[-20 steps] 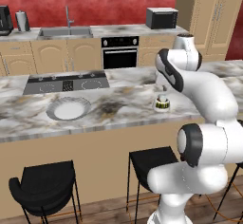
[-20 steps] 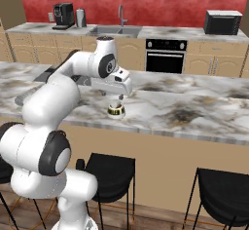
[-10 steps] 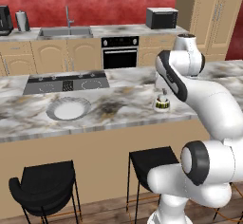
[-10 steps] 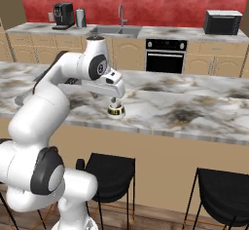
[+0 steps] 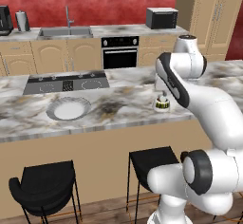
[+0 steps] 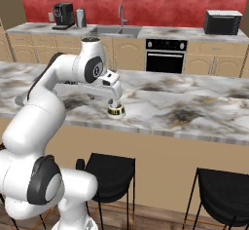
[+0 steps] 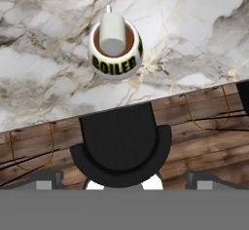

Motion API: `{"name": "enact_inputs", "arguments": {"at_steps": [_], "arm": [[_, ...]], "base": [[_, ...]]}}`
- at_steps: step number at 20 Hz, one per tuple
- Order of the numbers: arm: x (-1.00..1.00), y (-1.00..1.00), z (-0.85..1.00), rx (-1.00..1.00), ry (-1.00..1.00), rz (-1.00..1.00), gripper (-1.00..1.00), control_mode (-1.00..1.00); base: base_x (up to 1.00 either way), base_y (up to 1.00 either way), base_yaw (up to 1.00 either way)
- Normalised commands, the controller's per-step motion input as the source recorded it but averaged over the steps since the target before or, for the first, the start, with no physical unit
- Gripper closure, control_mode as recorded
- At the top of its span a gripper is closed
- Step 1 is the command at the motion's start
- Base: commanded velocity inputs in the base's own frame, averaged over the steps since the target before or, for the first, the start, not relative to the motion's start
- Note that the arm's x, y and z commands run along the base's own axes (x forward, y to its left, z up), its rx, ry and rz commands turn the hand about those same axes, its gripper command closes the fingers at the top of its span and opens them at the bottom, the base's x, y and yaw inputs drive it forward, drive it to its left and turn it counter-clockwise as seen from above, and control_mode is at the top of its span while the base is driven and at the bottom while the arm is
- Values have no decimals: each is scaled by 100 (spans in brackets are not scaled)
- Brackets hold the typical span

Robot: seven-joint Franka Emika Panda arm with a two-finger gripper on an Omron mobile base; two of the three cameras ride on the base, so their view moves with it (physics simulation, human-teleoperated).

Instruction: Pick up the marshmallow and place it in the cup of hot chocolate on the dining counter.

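Observation:
The cup of hot chocolate point(image 7: 115, 48), whitish with a yellow-green lettered band, stands near the front edge of the marble dining counter point(image 7: 44, 78). The marshmallow point(image 7: 113, 31), a white lump, sits upright in the brown liquid inside the cup. My gripper point(image 7: 125, 179) hangs higher than the cup but off to its robot side, open, with nothing between its fingers. In the right base view the gripper point(image 6: 115, 100) appears just over the cup point(image 6: 116, 111). In the left base view the arm covers the hand, and the cup point(image 5: 162, 104) with the marshmallow point(image 5: 162, 98) shows beside it.
A wide white-grey plate point(image 5: 69, 108) lies on the dining counter to the left, with a black cooktop point(image 5: 66, 83) behind it. Black stools point(image 5: 45, 190) point(image 6: 109, 168) stand below the counter's front edge. The sink counter and oven run along the back wall.
The arm's upper links have tipped down. The hand draws back from the cup with its jaws open, and the marshmallow rests in the cup.

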Motion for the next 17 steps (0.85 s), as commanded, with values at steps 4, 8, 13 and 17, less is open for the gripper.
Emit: {"name": "enact_inputs", "arguments": {"at_steps": [4,8,13,17], "arm": [[-38,-2,0,0,-5,0,-100,-100],[-5,0,-1,0,0,0,-100,-100],[0,0,0,0,2,0,-100,-100],[2,3,0,-1,1,0,-100,-100]], "base": [[0,0,0],[0,0,0],[0,0,0],[0,0,0]]}}
